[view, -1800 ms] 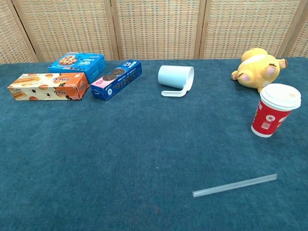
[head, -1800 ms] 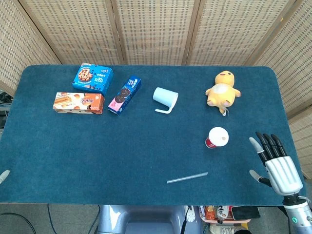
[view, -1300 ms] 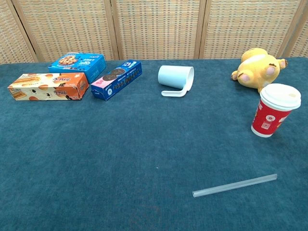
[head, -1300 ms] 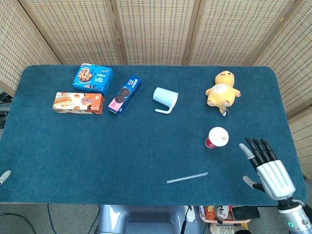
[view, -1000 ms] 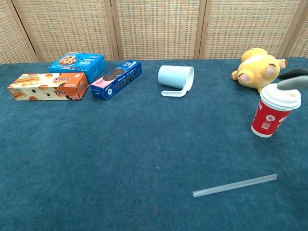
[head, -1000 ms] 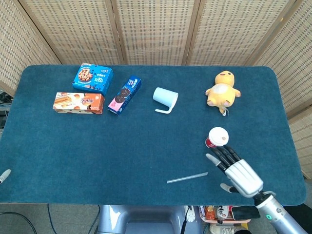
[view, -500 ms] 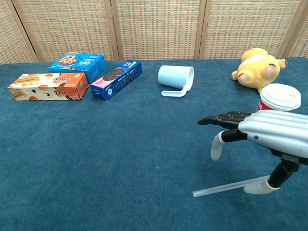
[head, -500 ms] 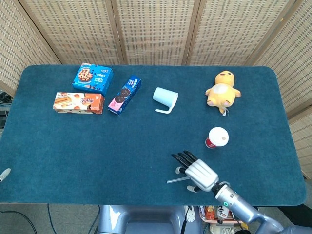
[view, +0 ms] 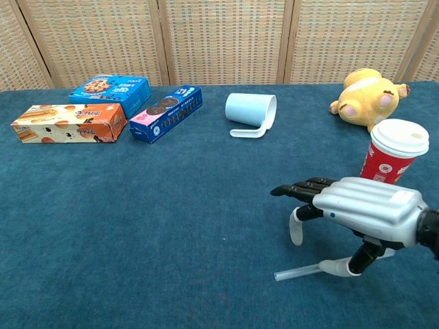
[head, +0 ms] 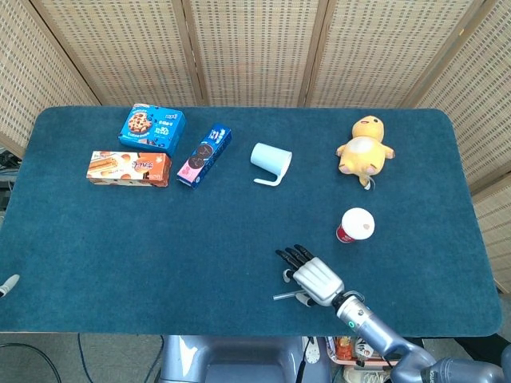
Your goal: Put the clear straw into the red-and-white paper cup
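The clear straw (view: 296, 272) lies flat near the table's front edge, and its right part is hidden under my right hand. That hand (view: 357, 205) hovers palm down over the straw with its fingers spread and holds nothing. Its thumb tip is down beside the straw. In the head view the hand (head: 313, 278) covers most of the straw (head: 281, 296). The red-and-white paper cup (view: 393, 156) stands upright with a white lid, behind and to the right of the hand (head: 356, 225). Only a fingertip of my left hand (head: 6, 285) shows at the table's left edge.
A pale blue mug (view: 250, 112) lies on its side at the back middle. A yellow plush toy (view: 368, 97) lies behind the cup. Three snack boxes sit at the back left: orange (view: 68, 123), light blue (view: 110, 89) and dark blue (view: 166, 113).
My right hand has swept from the table's right edge leftward and now sits over the straw, a little further left than half a second ago. The straw and cup have not moved.
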You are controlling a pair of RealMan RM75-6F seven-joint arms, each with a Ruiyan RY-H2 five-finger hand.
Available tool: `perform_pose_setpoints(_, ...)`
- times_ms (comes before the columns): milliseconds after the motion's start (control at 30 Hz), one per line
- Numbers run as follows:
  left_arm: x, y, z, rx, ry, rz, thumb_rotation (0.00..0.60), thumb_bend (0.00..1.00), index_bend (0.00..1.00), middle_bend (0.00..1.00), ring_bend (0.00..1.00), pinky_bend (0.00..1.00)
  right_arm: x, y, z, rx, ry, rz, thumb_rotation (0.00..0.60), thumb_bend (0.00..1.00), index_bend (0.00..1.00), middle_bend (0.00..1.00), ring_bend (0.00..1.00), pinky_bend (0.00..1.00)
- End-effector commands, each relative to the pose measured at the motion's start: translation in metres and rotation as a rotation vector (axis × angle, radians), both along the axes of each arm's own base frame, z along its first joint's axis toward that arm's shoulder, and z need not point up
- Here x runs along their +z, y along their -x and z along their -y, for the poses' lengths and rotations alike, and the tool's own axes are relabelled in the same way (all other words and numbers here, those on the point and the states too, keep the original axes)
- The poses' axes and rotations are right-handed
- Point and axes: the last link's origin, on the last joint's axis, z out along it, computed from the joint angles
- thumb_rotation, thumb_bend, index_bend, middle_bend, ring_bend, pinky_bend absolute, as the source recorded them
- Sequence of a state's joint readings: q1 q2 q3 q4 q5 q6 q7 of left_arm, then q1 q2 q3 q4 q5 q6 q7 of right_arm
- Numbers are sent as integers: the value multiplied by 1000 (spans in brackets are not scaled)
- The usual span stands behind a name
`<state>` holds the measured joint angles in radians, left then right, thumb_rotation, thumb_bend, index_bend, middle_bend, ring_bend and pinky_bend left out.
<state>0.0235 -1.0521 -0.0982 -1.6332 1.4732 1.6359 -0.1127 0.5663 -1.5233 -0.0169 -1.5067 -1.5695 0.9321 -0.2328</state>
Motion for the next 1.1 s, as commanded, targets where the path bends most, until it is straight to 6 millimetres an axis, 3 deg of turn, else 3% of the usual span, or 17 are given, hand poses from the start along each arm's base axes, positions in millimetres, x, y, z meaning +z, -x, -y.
perform_pose_setpoints(33, 0, 0, 0, 0, 1, 0, 600, 55, 0, 0, 0, 0, -1, 1, -1, 4, -1, -6, 600, 388, 467, 18, 0, 0)
perform_pose_setpoints(1100, 0, 1, 0, 5, 1, 4, 600, 55, 0, 0, 0, 0, -13, 17, -4, 5, -13, -65, 600, 434, 551, 32, 0, 0)
